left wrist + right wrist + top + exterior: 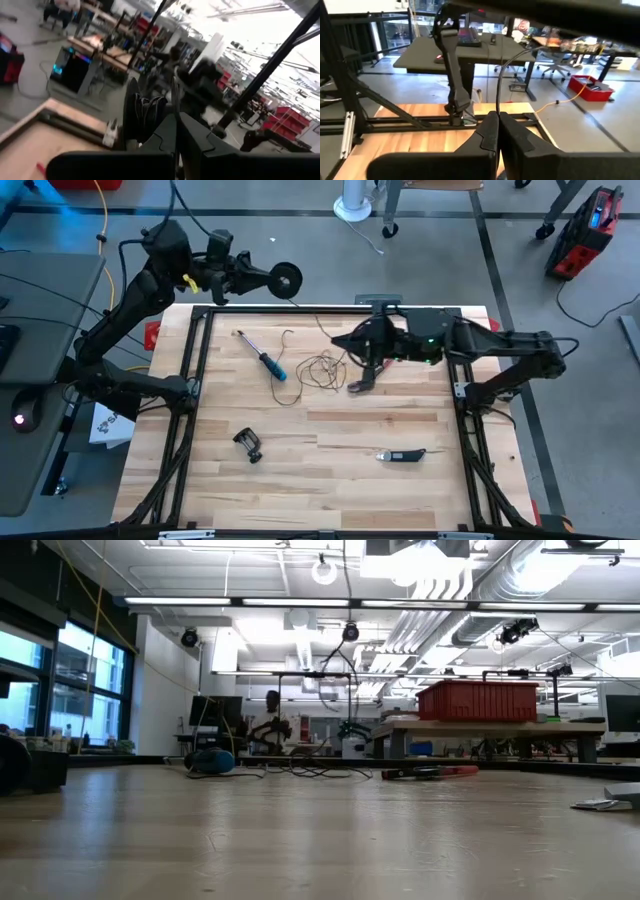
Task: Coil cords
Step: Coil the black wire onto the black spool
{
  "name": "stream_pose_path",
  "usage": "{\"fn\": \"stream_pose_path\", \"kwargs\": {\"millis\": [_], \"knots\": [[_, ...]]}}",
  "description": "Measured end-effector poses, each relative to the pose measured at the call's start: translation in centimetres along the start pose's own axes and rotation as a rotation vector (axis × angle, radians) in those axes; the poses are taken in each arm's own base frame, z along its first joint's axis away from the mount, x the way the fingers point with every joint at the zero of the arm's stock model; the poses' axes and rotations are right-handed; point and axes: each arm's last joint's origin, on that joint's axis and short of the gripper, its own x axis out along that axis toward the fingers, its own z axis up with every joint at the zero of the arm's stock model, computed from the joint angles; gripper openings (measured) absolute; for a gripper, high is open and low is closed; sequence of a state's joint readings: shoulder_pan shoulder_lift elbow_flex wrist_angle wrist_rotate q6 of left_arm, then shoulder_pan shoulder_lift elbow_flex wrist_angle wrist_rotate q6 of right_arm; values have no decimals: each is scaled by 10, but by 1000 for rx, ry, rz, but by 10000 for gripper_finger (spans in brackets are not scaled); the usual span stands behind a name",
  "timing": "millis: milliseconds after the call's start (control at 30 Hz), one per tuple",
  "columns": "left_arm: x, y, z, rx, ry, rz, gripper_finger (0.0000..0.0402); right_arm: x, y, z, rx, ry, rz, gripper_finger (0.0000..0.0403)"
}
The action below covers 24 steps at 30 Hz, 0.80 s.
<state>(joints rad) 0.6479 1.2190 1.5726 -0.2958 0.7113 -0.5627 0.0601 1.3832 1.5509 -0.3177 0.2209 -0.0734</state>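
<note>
The thin dark cord lies in a loose tangle on the wooden table, toward its far edge, between the blue-handled screwdriver and the right gripper; the right gripper hangs well above the tangle, fingers pressed together; the left gripper, clenched on the round black reel, hangs beyond the table's far edge; a small black clamp and a black tool lie nearer the front.
</note>
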Motion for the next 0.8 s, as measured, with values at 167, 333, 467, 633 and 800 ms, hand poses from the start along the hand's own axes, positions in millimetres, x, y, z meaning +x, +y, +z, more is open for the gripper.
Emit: {"fn": "stream_pose_path", "kwargs": {"millis": [167, 333, 467, 633, 800], "knots": [[2, 2, -9, -75, 70, 25, 0, -24, -8, 10, -30, -26, -64, 0], [13, -7, -20, -166, 157, -55, 0, -35, -19, 14, -68, -33, -137, 0], [31, -11, -32, -219, 234, -96, 0, -37, -26, 15, -67, -44, -153, 0], [51, -16, -44, -239, 295, -148, 0, -33, -31, 18, -47, -86, -94, 0], [78, -11, -57, -280, 355, -198, 0, -27, -30, 21, -38, -141, -55, 0]]}}
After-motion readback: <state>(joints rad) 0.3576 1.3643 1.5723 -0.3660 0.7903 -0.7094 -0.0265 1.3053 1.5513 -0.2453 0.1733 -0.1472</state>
